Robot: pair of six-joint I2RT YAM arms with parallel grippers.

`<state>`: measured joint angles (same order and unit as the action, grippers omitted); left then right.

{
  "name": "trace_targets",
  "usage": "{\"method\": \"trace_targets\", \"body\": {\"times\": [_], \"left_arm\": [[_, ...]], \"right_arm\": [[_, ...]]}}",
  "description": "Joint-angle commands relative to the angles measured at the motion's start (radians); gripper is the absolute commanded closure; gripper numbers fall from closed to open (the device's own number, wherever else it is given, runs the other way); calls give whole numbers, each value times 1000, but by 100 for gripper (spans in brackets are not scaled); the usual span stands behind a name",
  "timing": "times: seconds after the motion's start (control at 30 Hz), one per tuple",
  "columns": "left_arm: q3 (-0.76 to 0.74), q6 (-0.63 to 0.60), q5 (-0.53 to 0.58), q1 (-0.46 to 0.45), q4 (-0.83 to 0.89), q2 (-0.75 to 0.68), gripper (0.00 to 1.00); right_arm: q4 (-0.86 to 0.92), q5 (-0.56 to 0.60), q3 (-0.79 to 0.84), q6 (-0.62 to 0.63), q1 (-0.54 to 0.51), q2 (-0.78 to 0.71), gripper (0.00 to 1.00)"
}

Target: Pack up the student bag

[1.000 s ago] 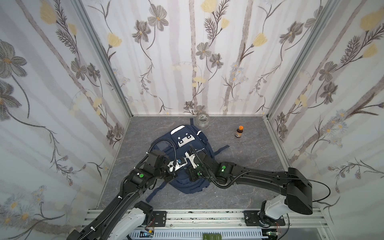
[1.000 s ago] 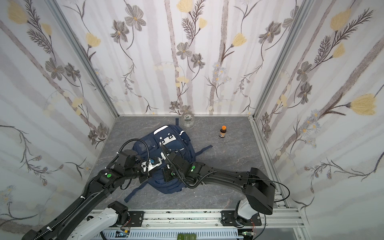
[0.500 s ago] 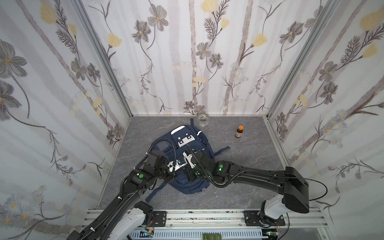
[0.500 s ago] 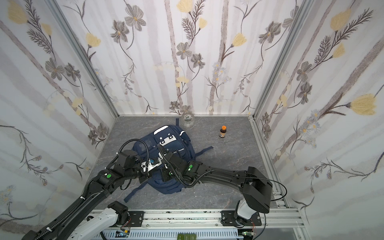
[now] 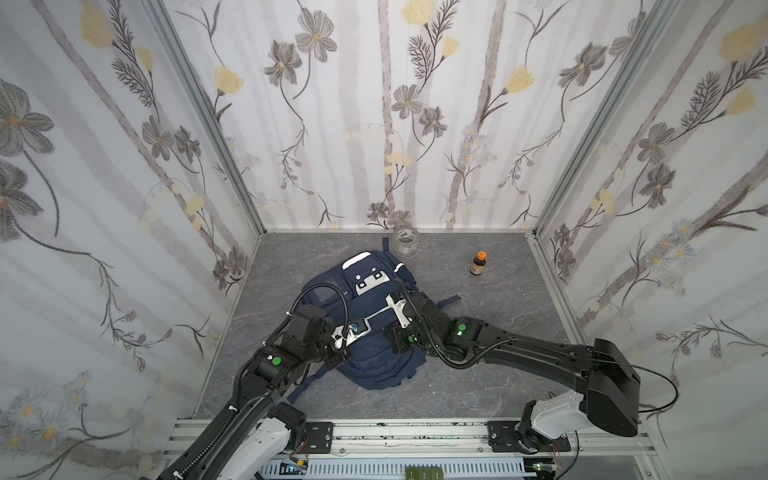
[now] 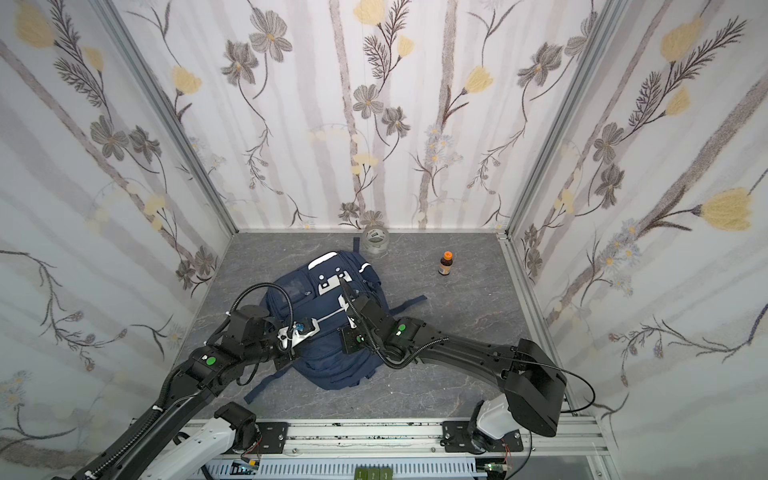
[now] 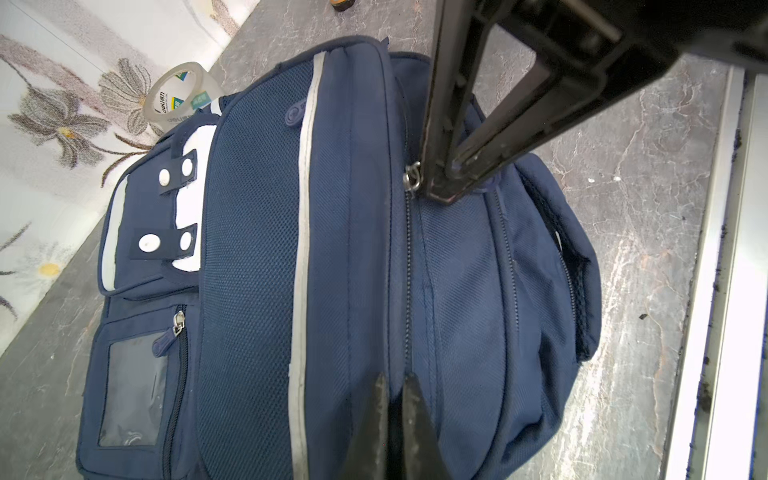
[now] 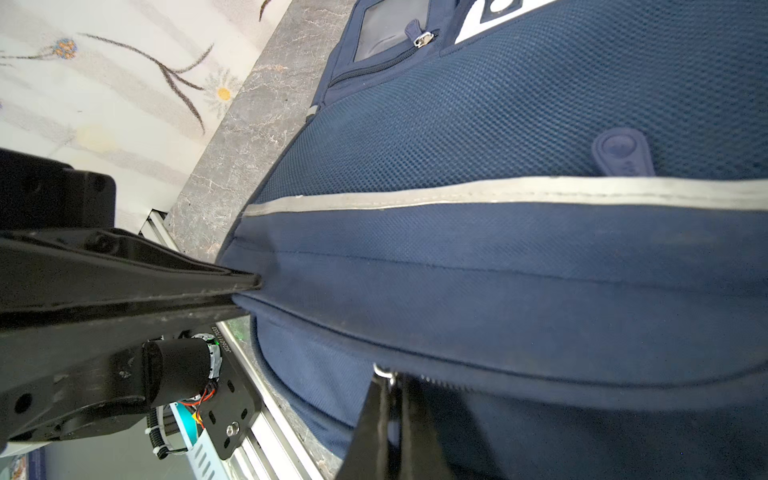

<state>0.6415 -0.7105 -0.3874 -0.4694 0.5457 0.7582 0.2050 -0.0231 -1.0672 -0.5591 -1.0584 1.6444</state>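
Though it takes the middle of the grey marbled floor [image 5: 519,299], the navy blue fabric backpack [image 5: 376,359] lies flat, with white patches toward 12 o'clock and a grey stripe across it. The left gripper [image 7: 394,380] pinches a fabric fold; the right gripper [image 8: 390,384] is pressed together at the silver zip slider [image 7: 411,176]. A clear tape roll [image 5: 405,241] sits just beside it at 12, its print unreadable. A brown orange-capped bottle [image 5: 478,266] stands at 2, with bare floor around.
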Motion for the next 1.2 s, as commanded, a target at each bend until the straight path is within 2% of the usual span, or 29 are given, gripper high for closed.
{"method": "trace_targets", "body": {"times": [0.0, 0.03, 0.07, 0.17, 0.27, 0.37, 0.47, 0.6, 0.8, 1.17], "left_arm": [[27, 32, -38, 0, 17, 17, 87], [31, 53, -38, -1, -3, 24, 66], [37, 73, -39, -2, -25, 31, 56], [62, 90, -66, -4, -51, 59, 54], [82, 90, -80, -8, -54, 95, 61], [89, 86, -89, -15, -44, 130, 79], [84, 82, -92, -20, -42, 144, 86], [75, 63, -71, -21, -44, 130, 100], [53, 39, -6, -22, -38, 102, 100], [35, 34, 10, -20, -15, 61, 100]], "right_arm": [[0, 12, -42, 48, -16, 27, 100], [-11, 9, -48, 49, -20, 31, 100], [-27, 6, -48, 48, -25, 32, 100], [-66, 8, -47, 36, -35, 30, 100], [-92, -13, -45, 33, -39, 31, 100], [-95, -38, -45, 33, -40, 38, 100], [-73, -41, -42, 41, -40, 42, 100], [-70, -25, -19, 43, -38, 16, 100], [-65, -29, -3, 36, -34, 13, 100], [-58, -15, 30, 21, 6, -18, 100]]}}
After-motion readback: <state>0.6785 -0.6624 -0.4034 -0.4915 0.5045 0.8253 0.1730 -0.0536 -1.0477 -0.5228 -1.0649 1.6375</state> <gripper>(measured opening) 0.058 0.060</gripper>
